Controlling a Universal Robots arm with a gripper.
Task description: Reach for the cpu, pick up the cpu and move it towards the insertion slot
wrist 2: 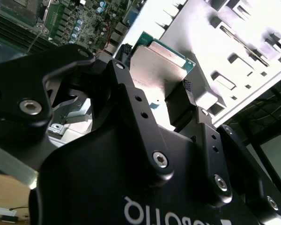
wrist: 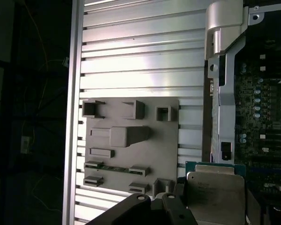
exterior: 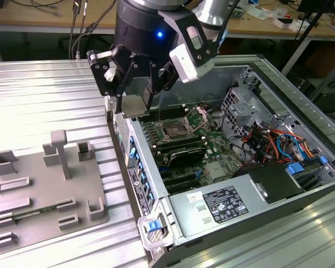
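My gripper (exterior: pixel 132 104) hangs over the left wall of the open computer case, shut on the cpu (exterior: pixel 137 108), a small silvery square chip held flat between the black fingers. Both wrist views show the cpu's metal face (wrist 2: pixel 160 65) (wrist: pixel 214 193) with a thin green rim, pinched between the fingers (wrist 2: pixel 189 96). The insertion slot (exterior: pixel 173 132), a square socket with a shiny frame, a dark centre and its clamp plate raised, lies on the motherboard below and to the exterior view's right of the cpu.
A grey plastic fixture (exterior: pixel 44 184) (wrist: pixel 131 140) with raised blocks and recesses lies on the ribbed metal table, a thin green memory stick (exterior: pixel 28 212) in it. Black memory slots, cables and a power supply (exterior: pixel 223 204) crowd the case around the socket.
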